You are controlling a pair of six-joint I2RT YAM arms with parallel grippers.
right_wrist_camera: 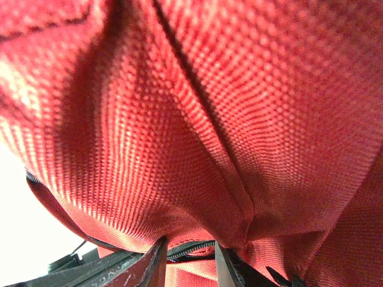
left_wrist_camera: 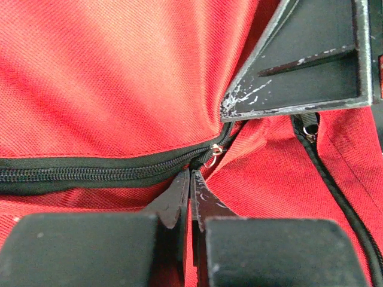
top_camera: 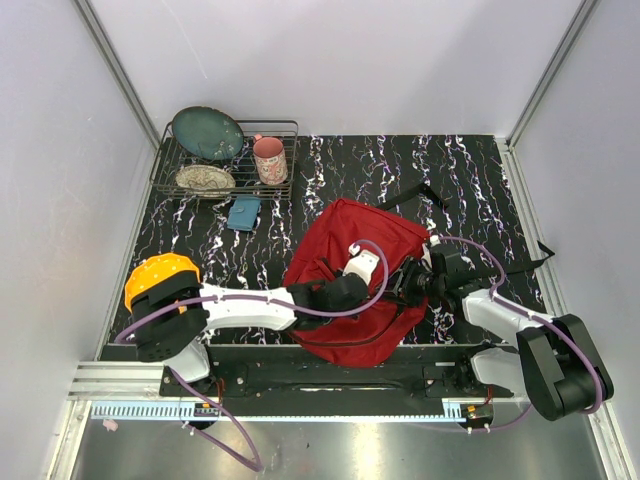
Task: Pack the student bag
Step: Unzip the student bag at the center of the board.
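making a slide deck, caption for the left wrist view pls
Closed left claw beside the zipper ring on the red backpack, a finger of the right claw pressing the fabric above.

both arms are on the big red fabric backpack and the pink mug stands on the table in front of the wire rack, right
Not quite. The pink patterned mug stands inside the black wire rack, at its right end, not on the table in front of it. The top external view shows this. The rest holds: both arms are at the large red fabric backpack.
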